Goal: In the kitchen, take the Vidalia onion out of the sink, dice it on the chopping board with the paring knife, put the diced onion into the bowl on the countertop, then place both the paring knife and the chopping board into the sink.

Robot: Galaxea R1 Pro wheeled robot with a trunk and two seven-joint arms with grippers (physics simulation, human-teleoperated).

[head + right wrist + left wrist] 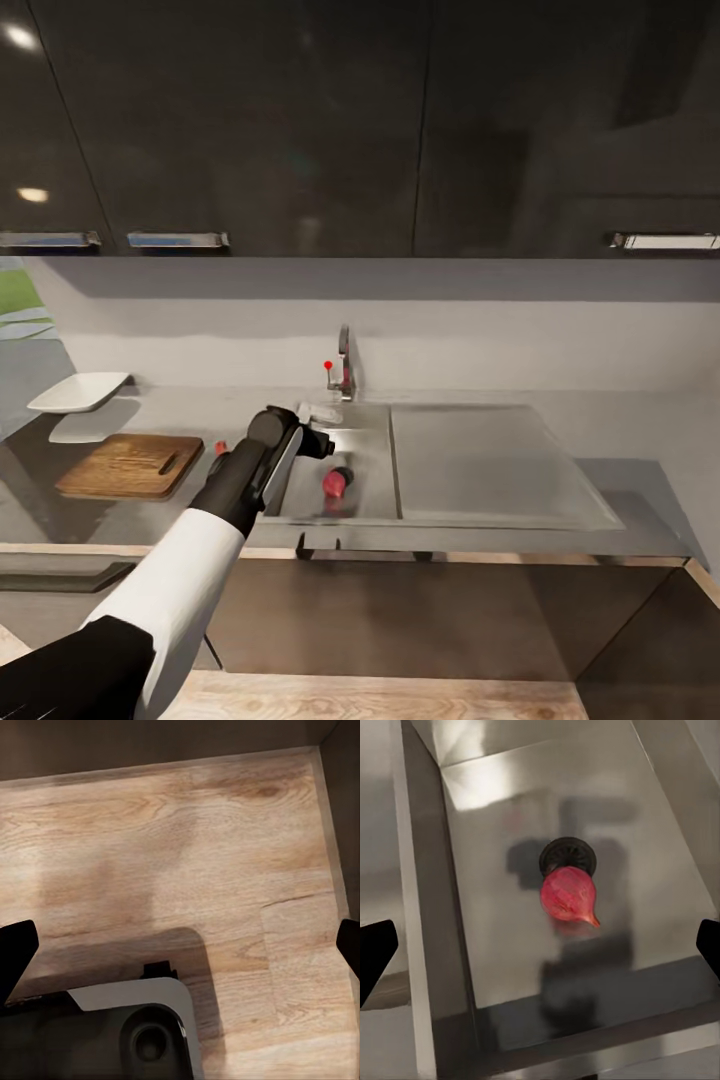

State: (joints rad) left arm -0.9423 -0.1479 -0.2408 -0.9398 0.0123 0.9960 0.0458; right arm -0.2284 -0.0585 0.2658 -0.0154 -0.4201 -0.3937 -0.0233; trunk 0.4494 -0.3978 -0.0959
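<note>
The pinkish-red Vidalia onion (335,483) lies on the floor of the grey sink (372,430), right beside the round drain (568,857). My left gripper (318,441) hovers over the basin's left part, above the onion (568,895); its dark fingertips (375,954) stand wide apart, open and empty. The chopping board (130,465) lies on the countertop (620,430) left of the sink. Between board and sink, the paring knife's red handle (220,448) peeks out from behind my left forearm. Behind the board sits the white bowl (80,391). My right gripper (180,945) hangs open over the floor.
The chrome tap (344,365) with its red knob (327,365) rises at the back of the basin. A flat drainboard (490,465) extends to the right. Dark wall cabinets (360,120) hang overhead. The right wrist view looks down on wooden floor (195,855) and my base (135,1035).
</note>
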